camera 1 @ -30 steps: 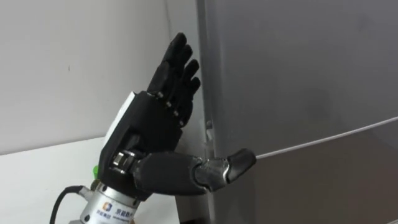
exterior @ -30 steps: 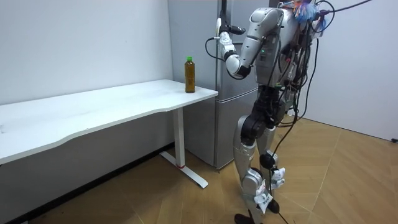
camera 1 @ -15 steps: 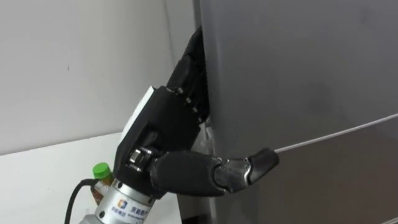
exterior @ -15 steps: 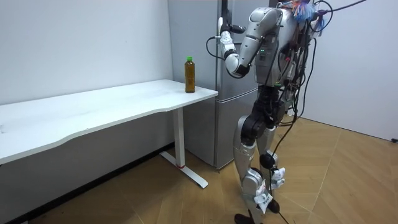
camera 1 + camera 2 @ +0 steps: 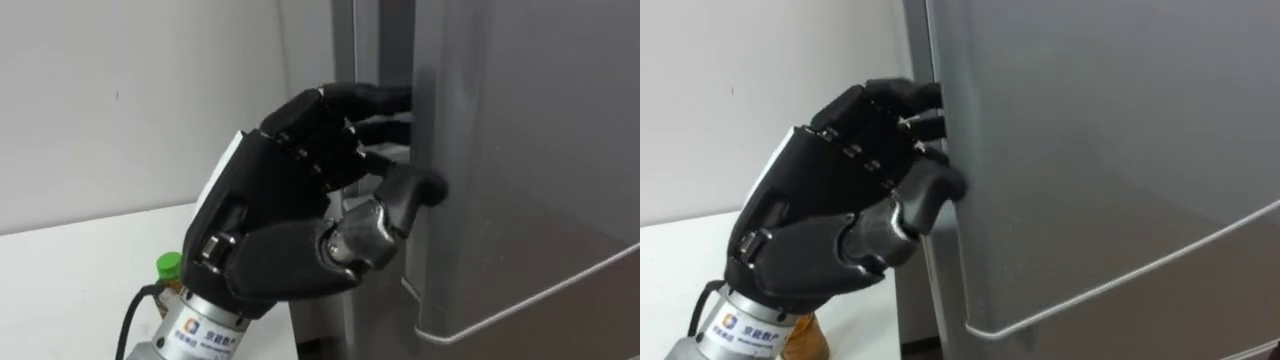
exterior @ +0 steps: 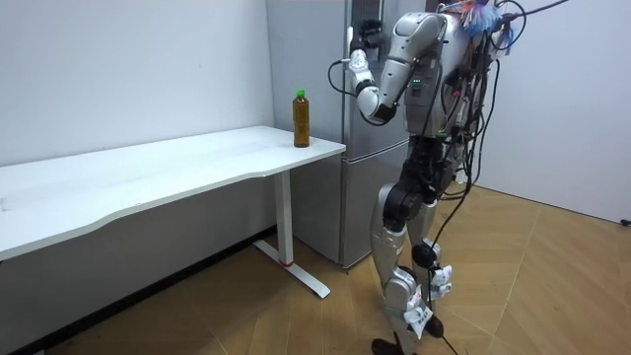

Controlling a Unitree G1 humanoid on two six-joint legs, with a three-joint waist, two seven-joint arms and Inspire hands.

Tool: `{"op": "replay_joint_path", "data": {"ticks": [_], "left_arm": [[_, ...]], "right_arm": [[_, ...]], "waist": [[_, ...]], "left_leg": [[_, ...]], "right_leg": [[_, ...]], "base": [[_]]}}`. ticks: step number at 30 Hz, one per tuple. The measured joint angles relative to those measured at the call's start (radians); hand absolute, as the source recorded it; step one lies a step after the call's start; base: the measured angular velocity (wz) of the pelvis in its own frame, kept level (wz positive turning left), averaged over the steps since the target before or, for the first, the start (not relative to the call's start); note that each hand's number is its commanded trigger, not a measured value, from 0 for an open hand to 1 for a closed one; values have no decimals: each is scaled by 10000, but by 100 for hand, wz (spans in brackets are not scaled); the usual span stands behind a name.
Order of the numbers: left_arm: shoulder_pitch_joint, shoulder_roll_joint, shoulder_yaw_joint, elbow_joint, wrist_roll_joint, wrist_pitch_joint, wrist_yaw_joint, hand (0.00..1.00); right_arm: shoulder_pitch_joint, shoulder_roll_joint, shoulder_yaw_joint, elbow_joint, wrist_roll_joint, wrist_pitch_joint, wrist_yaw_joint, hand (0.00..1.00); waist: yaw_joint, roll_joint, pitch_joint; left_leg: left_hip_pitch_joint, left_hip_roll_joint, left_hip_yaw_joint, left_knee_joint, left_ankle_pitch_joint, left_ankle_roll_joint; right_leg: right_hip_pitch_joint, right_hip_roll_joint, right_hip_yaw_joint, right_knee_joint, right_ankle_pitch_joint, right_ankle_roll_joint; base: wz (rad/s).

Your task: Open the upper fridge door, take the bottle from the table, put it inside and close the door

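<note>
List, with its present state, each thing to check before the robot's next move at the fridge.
1. Grip: fingers of the left hand curled round the upper door edge: ok.
2. Opening: upper door wide enough for the bottle: not ok, barely ajar.
3. Standing: bottle upright on the table, near the corner by the fridge: ok.
4. Pickup: bottle in a hand: not ok.
5. Shelf space inside: cannot tell.

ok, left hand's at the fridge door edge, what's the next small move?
Probably pull the upper fridge door outward to swing it open: the left hand has its fingers curled round the door's edge, the door looks barely ajar, and the bottle stands on the table.
</note>
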Motion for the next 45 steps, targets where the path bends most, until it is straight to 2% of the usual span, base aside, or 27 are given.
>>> {"op": "replay_joint_path", "data": {"ticks": [2, 3, 4, 5, 6, 7, 8, 9, 28, 33, 38, 45], "left_arm": [[0, 104, -299, -2, -1, 62, -88, 100], [-1, 109, -356, -13, -4, 62, -212, 97], [-1, 91, -372, -23, -4, 60, -257, 91], [-1, 103, -414, -24, -8, 60, -337, 78], [-1, 107, -492, -34, -9, 54, -443, 70], [-1, 96, -560, -36, -10, 46, -527, 56], [-1, 90, -568, -36, -11, 46, -574, 6], [-2, 95, -572, -35, -9, 48, -647, 0], [-1, 332, -747, -34, -11, 252, -727, 0], [-1, 396, -825, -33, -23, 266, -760, 0], [-1, 438, -972, -34, -21, 335, -926, 0], [-2, 437, -995, -33, -11, 433, -1126, 0]], "right_arm": [[10, -17, 0, 4, 0, 0, -29, 0], [12, -32, 1, 5, -3, 0, -33, 0], [12, -37, 6, 4, -10, 0, -37, 0], [12, -46, 18, 4, -15, 0, -44, 0], [15, -56, 50, 4, -15, 0, -49, 0], [13, -65, 78, 3, -15, 0, -50, 0], [11, -69, 91, 3, -15, -1, -51, 0], [11, -79, 127, 3, -15, -2, -55, 0], [29, -89, 230, -41, 78, -1, -167, 0], [54, -86, 267, -47, 209, 1, -149, 0], [63, -30, 265, -99, 439, 2, -134, 0], [59, -37, 256, -97, 500, 1, 20, 0]], "waist": [[-1, 6, 0], [-3, 14, -6], [-8, 22, -11], [-9, 40, -23], [-9, 45, -27], [-8, 42, -26], [-8, 42, -26], [-10, 43, -26], [-14, 38, -25], [-33, 35, -24], [-277, 27, -26], [-482, 53, -43]], "left_leg": [[-1, 2, 0, 0, 0, 0], [0, 2, 3, 0, 1, 0], [1, 2, 5, 0, 0, 0], [8, 3, 8, 0, 1, 0], [11, 4, 9, 0, 1, -1], [11, 7, 9, 0, 1, -1], [12, 8, 9, 0, 1, -1], [14, 8, 11, 0, 1, -1], [34, 16, 42, 3, 1, -1], [166, 42, 529, -1, 0, -2], [171, 34, 613, -3, 0, -2], [201, 71, 937, -2, 0, -2]], "right_leg": [[-2, 4, 5, -1, 0, -1], [-3, 4, 12, -1, 0, -1], [-2, 4, 15, -1, 0, -1], [-1, 4, 19, -1, 0, -1], [1, 4, 19, -1, 0, -1], [1, 6, 21, 0, 0, -1], [1, 7, 22, 1, 0, -1], [1, 7, 23, 1, 0, -2], [-26, 21, 140, 11, 1, -4], [10, 25, 291, 11, 2, -5], [-9, 9, 314, 10, 3, -3], [-118, 51, 676, 39, 13, -17]], "base": [[0], [0], [0], [0], [0], [0], [0], [0], [-1], [-12], [-3], [-13]]}}
